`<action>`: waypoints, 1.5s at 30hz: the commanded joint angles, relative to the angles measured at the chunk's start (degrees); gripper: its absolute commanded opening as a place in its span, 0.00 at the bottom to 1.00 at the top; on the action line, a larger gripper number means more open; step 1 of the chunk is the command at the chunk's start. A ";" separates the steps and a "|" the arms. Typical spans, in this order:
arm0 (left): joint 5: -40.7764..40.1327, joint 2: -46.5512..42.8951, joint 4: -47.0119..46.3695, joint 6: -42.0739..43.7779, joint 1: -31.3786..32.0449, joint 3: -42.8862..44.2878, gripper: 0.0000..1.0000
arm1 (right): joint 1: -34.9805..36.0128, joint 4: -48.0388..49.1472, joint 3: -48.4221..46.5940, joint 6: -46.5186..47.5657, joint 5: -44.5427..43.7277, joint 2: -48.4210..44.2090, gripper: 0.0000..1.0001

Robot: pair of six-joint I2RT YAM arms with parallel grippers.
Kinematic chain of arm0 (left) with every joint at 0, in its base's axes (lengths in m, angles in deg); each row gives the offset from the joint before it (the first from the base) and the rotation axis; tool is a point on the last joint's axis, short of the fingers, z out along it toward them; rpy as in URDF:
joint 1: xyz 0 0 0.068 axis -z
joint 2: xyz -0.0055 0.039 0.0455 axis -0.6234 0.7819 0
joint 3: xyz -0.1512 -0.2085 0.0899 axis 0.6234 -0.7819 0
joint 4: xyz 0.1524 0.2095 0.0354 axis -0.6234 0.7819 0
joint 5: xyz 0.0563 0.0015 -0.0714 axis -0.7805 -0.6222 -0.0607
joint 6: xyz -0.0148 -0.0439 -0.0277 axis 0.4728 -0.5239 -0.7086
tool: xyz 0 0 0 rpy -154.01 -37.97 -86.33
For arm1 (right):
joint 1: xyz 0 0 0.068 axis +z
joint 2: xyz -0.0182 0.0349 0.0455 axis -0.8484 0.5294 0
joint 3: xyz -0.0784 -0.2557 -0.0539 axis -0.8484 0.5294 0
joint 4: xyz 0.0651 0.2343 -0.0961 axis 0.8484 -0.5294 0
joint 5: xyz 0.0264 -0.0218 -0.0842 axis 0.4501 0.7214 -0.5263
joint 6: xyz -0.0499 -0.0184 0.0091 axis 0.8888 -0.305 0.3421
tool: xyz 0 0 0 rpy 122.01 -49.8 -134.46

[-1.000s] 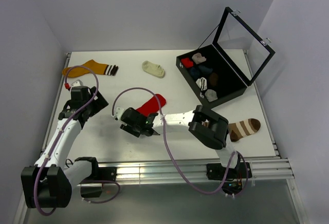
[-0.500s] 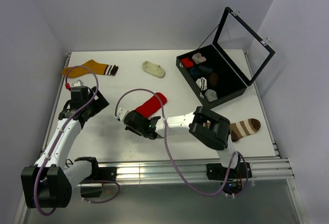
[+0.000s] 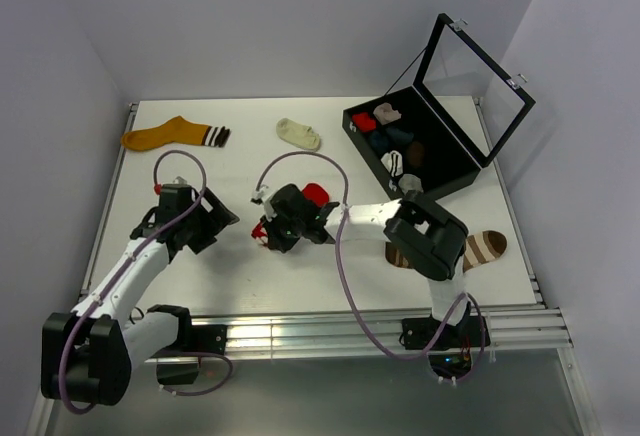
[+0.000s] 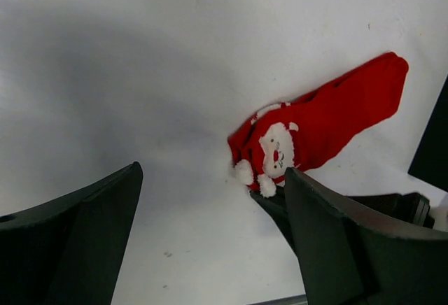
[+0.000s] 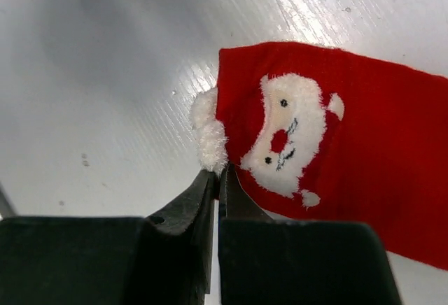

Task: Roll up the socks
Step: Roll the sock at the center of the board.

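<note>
Red fabric Santa-face sock (image 5: 336,144) is pinched at its fluffy white edge by the right gripper (image 5: 218,175), jaws clamped, probably to begin rolling; the left gripper (image 4: 213,172) hovers beside it, jaws apart.

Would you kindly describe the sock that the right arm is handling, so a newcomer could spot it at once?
On the white table, left of the open black case, the right tool is shut on a red sock near the centre. No other loose sock is red or bears a white-bearded Santa face.
</note>
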State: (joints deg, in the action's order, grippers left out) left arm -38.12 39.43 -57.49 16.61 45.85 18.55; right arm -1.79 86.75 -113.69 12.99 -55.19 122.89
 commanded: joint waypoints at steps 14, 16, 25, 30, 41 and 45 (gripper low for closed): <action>3.01 11.39 -11.99 -9.70 9.67 -0.17 0.76 | -12.65 27.51 13.02 -24.40 30.39 -1.69 0.00; 3.10 12.45 -12.69 -9.87 10.37 0.18 0.73 | -12.74 26.81 13.11 -23.78 30.13 -1.51 0.00; 3.10 18.42 -13.84 -11.98 13.71 2.03 0.69 | -13.01 24.35 12.14 -21.41 29.07 0.51 0.00; 0.82 18.34 -14.37 -13.12 13.72 2.56 0.71 | -13.09 23.11 11.35 -20.53 28.90 0.95 0.00; 0.99 20.01 -16.12 -14.62 13.72 3.70 0.68 | -13.09 21.26 10.82 -19.30 28.20 0.60 0.00; 1.69 22.12 -16.65 -15.41 13.80 3.70 0.57 | -13.09 21.18 10.48 -19.12 28.19 0.60 0.00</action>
State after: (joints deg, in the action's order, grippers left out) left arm -37.01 60.37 -72.48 2.40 59.40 20.59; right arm -14.68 107.69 -101.21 -7.10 -26.64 123.59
